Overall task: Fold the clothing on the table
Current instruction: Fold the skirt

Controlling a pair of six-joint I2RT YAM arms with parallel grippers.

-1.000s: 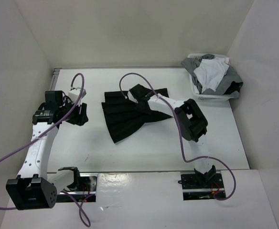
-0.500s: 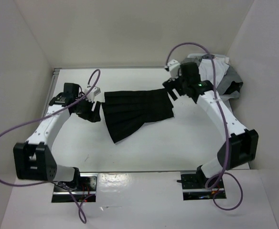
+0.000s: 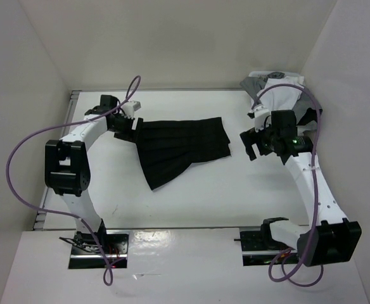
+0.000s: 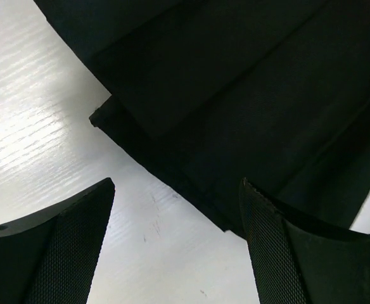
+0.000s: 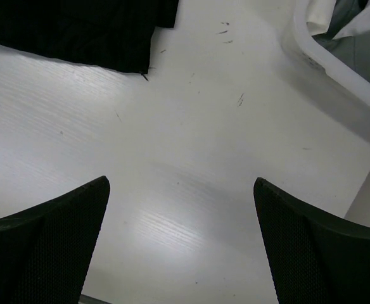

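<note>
The clothing (image 3: 178,149), a black pleated skirt, lies spread flat on the white table (image 3: 191,202), wider at its lower left. My left gripper (image 3: 127,126) hovers at its upper left corner. In the left wrist view that gripper (image 4: 176,183) is open, with bare table (image 4: 33,95) between the fingers and its right finger over the hem of the black fabric (image 4: 236,95). My right gripper (image 3: 251,140) stands open to the right of the skirt and apart from it. In its wrist view the gripper (image 5: 181,180) has only table between its fingers, and the skirt's corner (image 5: 77,31) lies farther off.
A white basket (image 3: 280,130) heaped with grey and white garments (image 3: 280,95) sits at the back right, close behind my right arm; its rim (image 5: 324,60) shows in the right wrist view. White walls enclose the table. Purple cables loop over both arms.
The skirt stayed spread flat. My right gripper drew back to the right, toward the basket. My left gripper moved in to the skirt's upper left corner and opened wider.
</note>
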